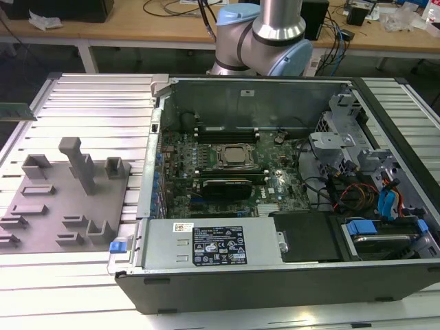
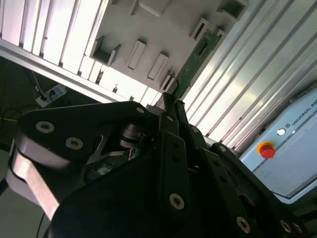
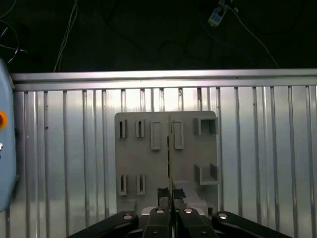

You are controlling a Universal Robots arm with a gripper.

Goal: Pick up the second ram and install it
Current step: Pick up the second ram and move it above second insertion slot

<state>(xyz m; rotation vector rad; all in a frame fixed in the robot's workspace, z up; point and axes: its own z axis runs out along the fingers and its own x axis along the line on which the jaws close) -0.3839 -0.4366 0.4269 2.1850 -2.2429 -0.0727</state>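
Note:
My gripper (image 3: 170, 192) is shut on the second ram (image 3: 170, 148), a thin green circuit-board stick seen edge-on in the first wrist view. In the second wrist view the ram (image 2: 198, 52) sticks out lengthwise from the black fingertips of the gripper (image 2: 171, 99). It hangs well above the grey holder plate (image 3: 133, 163) with its empty slots. At the exterior view's left edge a thin greenish strip (image 1: 15, 111) floats over the ribbed table, apparently the held stick.
The open computer case (image 1: 385, 275) lies at the exterior view's right, with the processor socket (image 1: 234, 157) between memory slots. The grey holder plate (image 1: 41, 227) sits on the ribbed metal table (image 1: 89, 103). A console with a red button (image 2: 266, 150) stands beside the table.

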